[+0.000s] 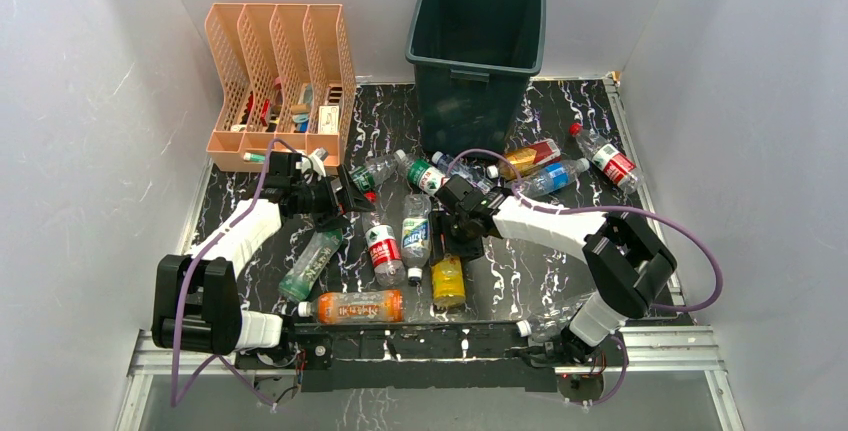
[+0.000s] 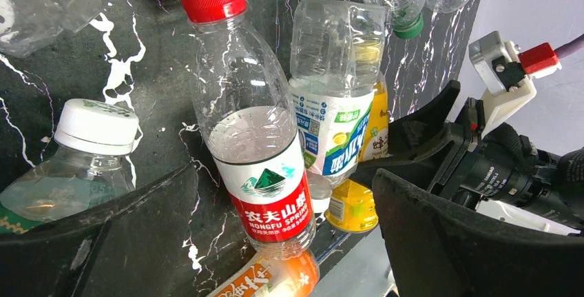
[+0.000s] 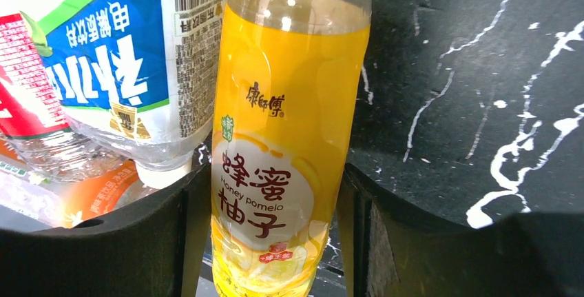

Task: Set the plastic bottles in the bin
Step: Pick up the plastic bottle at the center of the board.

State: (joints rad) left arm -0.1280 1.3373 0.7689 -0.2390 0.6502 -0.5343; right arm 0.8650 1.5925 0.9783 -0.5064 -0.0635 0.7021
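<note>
The right gripper (image 3: 272,190) pinches a honey pomelo bottle (image 3: 289,104) lying on the black marbled table (image 1: 560,141).
At left, the left gripper (image 1: 345,194) hangs spread wide above a clear red-capped bottle (image 2: 268,200) labelled "NONGFU SPRING". A blue-labelled bottle (image 2: 327,131) lies beside it. Further right, the yellow drink, marked "Honey pomelo" beneath Chinese characters, lies with its long axis running near-to-far and a finger against each side. The dark green bin (image 1: 470,101) stands beyond, at the table's far side.
</note>
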